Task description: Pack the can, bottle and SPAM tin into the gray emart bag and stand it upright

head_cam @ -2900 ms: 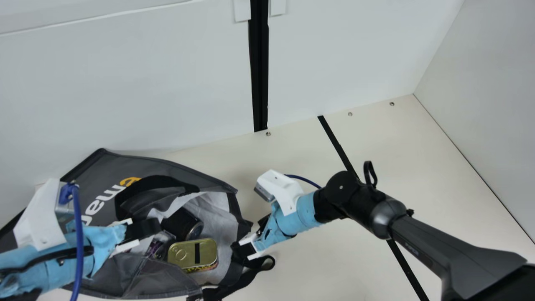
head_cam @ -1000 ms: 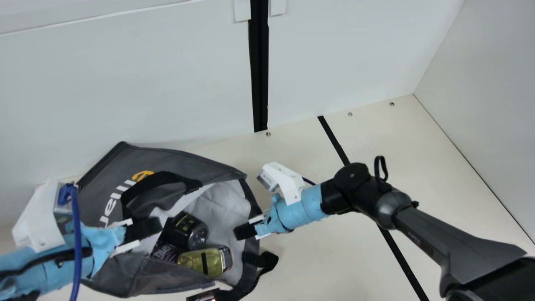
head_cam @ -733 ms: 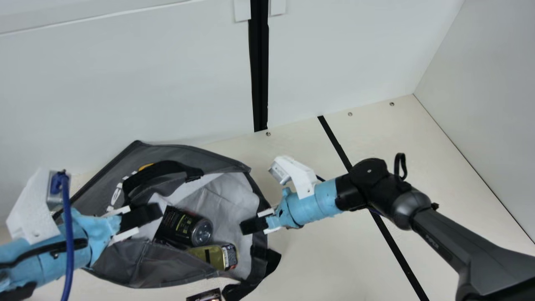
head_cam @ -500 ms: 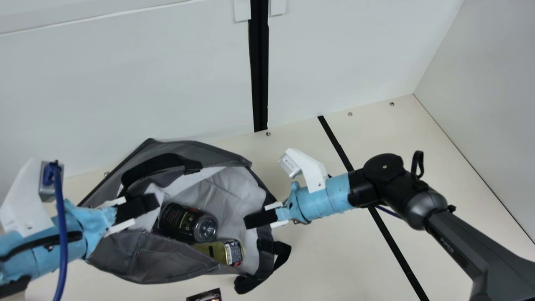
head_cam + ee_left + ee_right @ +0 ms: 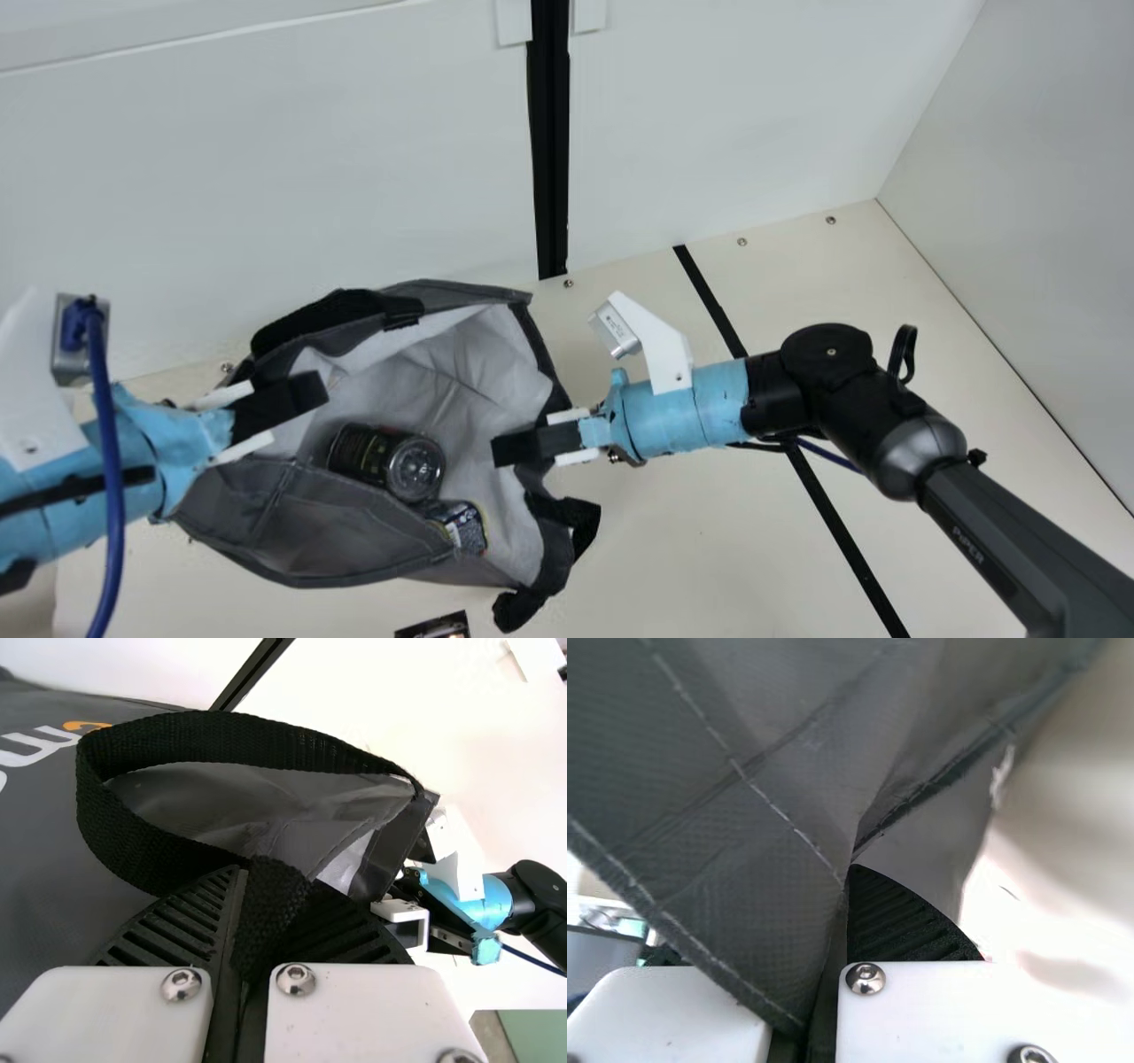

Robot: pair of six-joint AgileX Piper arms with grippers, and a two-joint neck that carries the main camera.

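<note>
Both clamped, left gripper (image 5: 312,392) on strap (image 5: 306,319), right gripper (image 5: 507,447) on gray bag (image 5: 310,536), now tipped more upright

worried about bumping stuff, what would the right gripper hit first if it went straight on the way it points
The right gripper would first push the gray bag, whose fabric it pinches; beyond that, its line seems to run toward the black can, though depth is unclear.

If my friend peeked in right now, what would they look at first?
Probably the big gray bag, gaping open left of the main view's middle, with a dark container lying inside. Next, maybe the bright blue wrapping on the right arm beside it. Then the black strap looping up from the left fingers.
</note>
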